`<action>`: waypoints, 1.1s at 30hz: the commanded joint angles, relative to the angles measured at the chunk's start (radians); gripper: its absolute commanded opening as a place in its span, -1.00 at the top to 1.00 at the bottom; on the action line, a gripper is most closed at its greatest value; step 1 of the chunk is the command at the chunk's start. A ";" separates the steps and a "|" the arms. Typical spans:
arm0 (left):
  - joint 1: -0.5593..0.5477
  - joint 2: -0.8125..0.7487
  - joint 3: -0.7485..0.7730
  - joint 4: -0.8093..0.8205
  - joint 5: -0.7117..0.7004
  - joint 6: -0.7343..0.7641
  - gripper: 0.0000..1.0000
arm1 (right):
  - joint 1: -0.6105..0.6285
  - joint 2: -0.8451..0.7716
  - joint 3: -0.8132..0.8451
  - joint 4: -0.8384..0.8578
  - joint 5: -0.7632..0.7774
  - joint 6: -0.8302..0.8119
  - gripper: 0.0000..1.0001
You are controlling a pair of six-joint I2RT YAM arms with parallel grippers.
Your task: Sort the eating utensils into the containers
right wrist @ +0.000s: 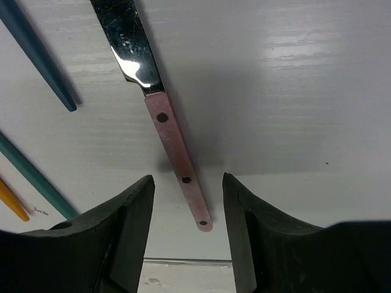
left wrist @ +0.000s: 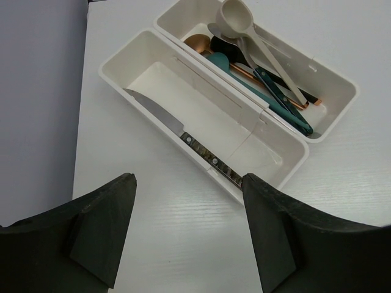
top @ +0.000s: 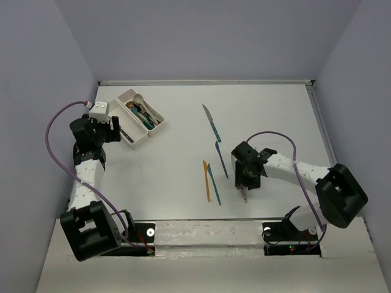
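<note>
Two joined white trays stand at the back left. In the left wrist view the nearer tray holds one knife with a dark riveted handle. The farther tray holds a cream spoon, a copper spoon and teal-handled pieces. My left gripper is open and empty over the table just short of the trays. My right gripper is open, its jaws either side of the end of a pinkish riveted knife handle lying on the table.
Loose on the table left of my right gripper lie a teal-handled knife, a blue knife, an orange knife and a teal knife. The table's front edge is close behind the pink handle's end.
</note>
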 commanded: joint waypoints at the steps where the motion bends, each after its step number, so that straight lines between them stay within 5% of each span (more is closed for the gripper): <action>1: -0.001 -0.035 0.001 0.020 0.000 0.000 -0.63 | 0.021 0.052 -0.022 0.094 -0.045 0.016 -0.08; 5: -0.001 -0.026 0.004 0.020 0.000 -0.002 -0.63 | 0.032 0.136 -0.024 0.091 -0.011 0.031 0.03; 8: -0.003 -0.028 0.007 0.020 -0.003 -0.003 -0.63 | 0.050 0.208 -0.019 0.089 0.018 0.045 0.56; 9: -0.003 -0.028 0.009 0.019 -0.003 -0.002 -0.63 | 0.050 0.224 -0.016 0.089 0.041 0.046 0.93; 10: -0.001 -0.031 0.011 0.017 -0.003 -0.002 -0.63 | 0.062 0.227 -0.008 0.086 0.055 0.046 1.00; 17: -0.027 -0.035 0.044 -0.024 0.014 0.004 -0.59 | 0.096 0.060 0.024 0.062 0.262 0.092 1.00; 21: -0.091 -0.031 0.115 -0.105 0.074 -0.003 -0.56 | 0.188 -0.072 0.073 0.138 0.507 0.001 1.00; 26: -0.208 -0.038 0.239 -0.211 0.194 -0.014 -0.56 | 0.269 -0.085 0.176 0.440 0.647 -0.319 1.00; 31: -0.323 -0.092 0.314 -0.286 0.269 -0.049 -0.56 | 0.331 -0.008 0.234 0.998 0.457 -0.607 1.00; 33: -0.357 -0.116 0.317 -0.283 0.304 -0.077 -0.57 | 0.331 0.044 0.291 1.054 0.411 -0.624 1.00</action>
